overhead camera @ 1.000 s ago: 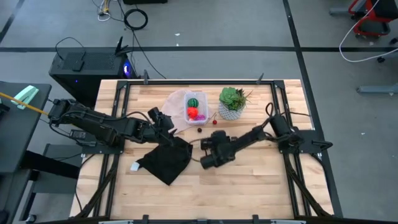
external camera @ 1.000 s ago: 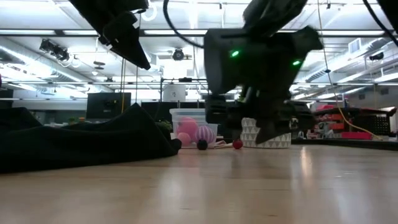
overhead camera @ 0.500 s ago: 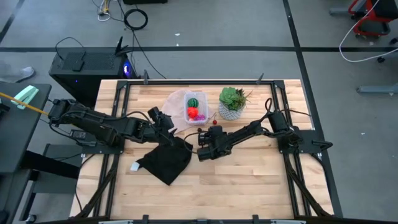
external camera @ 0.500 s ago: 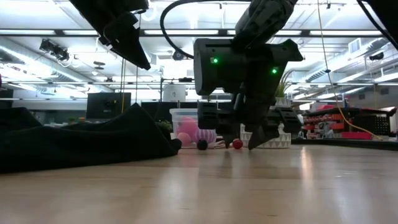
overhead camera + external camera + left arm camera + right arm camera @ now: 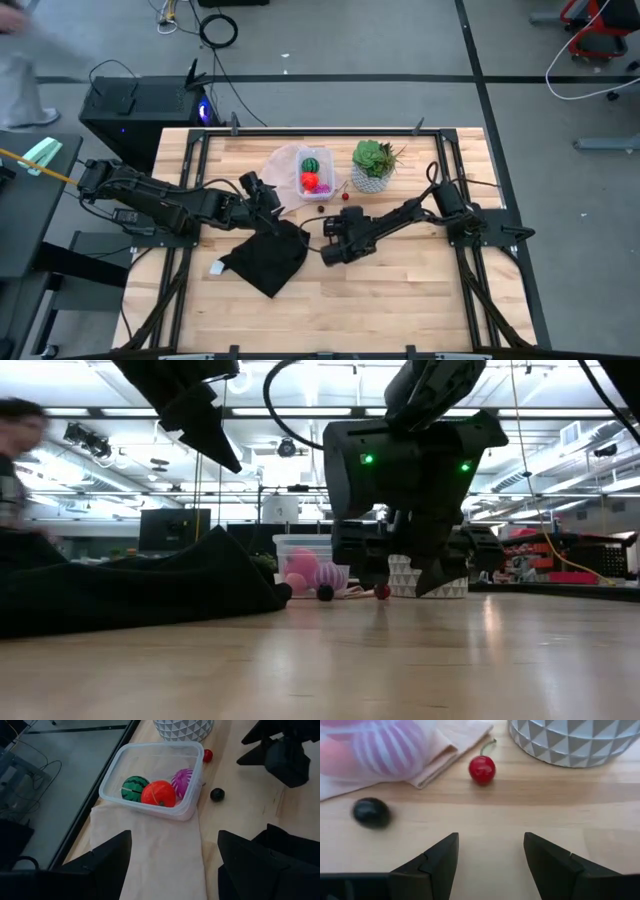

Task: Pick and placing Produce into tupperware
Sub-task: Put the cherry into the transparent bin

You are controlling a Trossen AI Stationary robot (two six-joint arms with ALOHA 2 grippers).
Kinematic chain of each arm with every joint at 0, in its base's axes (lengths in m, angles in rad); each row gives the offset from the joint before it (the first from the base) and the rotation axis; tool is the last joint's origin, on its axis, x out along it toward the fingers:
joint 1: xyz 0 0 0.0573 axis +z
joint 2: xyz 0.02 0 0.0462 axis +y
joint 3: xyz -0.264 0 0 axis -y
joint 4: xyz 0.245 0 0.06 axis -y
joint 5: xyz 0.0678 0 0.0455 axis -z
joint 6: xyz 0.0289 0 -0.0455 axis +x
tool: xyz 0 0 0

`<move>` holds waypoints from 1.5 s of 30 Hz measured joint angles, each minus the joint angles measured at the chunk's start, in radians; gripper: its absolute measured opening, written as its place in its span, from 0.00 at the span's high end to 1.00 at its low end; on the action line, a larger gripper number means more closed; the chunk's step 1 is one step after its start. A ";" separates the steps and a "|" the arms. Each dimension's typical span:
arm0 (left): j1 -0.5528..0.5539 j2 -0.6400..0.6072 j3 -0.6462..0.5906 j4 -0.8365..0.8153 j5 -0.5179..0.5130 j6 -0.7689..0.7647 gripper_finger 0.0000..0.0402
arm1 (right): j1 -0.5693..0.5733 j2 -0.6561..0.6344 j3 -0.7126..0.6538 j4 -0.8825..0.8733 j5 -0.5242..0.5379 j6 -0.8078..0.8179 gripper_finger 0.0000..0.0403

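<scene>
The clear tupperware [image 5: 150, 762] [image 5: 314, 173] stands on a pale pink cloth [image 5: 160, 850] and holds a green striped ball [image 5: 135, 786], a red-orange piece [image 5: 158, 793] and a magenta piece [image 5: 182, 780]. A red cherry [image 5: 482, 770] [image 5: 207, 755] and a small dark ball [image 5: 371, 812] [image 5: 217, 794] lie on the wood beside it. My right gripper [image 5: 489, 855] [image 5: 328, 238] is open, low over the table on the near side of these two, touching nothing. My left gripper [image 5: 172, 870] [image 5: 268, 198] waits open on the tub's left, above the cloth.
A white patterned pot with a green succulent [image 5: 374, 166] [image 5: 575, 740] stands right of the tub, close to the cherry. A black cloth [image 5: 265, 255] [image 5: 130, 585] lies heaped under the left arm. Bare wood stretches along the table's near side. A person passes in the room at left [image 5: 20, 430].
My right gripper shifted only slightly, ending close to where it was. It stayed open. The produce and the tub kept their places. A person came into view at the left.
</scene>
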 joint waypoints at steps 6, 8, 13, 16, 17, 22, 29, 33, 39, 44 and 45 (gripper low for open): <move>0.000 0.000 0.000 0.041 0.000 0.015 0.25 | 0.022 0.000 0.000 -0.011 0.019 -0.001 0.43; 0.000 0.000 0.000 0.057 0.000 0.022 0.25 | 0.028 0.000 0.000 -0.016 0.023 0.000 0.43; 0.000 0.000 0.000 0.066 0.004 -0.013 0.25 | 0.035 0.000 0.000 -0.017 0.034 -0.005 0.43; 0.000 0.000 0.000 0.067 0.011 0.009 0.25 | 0.032 0.000 0.000 -0.019 0.056 -0.032 0.43; 0.000 0.000 0.000 0.067 0.011 0.019 0.25 | 0.030 0.000 0.000 -0.020 0.067 -0.038 0.43; 0.000 0.000 0.000 0.071 0.011 0.100 0.25 | 0.000 0.000 0.000 -0.019 0.078 -0.084 0.43; 0.002 0.000 0.000 0.136 0.011 0.212 0.25 | -0.050 0.000 0.000 -0.013 0.077 -0.145 0.43; 0.006 0.000 0.000 0.186 0.011 0.306 0.25 | -0.084 0.000 -0.028 0.078 0.056 -0.213 0.43; 0.007 0.000 0.000 0.229 0.011 0.395 0.25 | -0.100 -0.009 -0.152 0.312 0.091 -0.264 0.43; 0.006 0.000 0.000 0.245 0.010 0.415 0.25 | -0.091 -0.006 -0.174 0.327 0.121 -0.249 0.43; 0.007 0.000 0.000 0.244 0.011 0.417 0.25 | -0.090 -0.005 -0.173 0.329 0.132 -0.260 0.43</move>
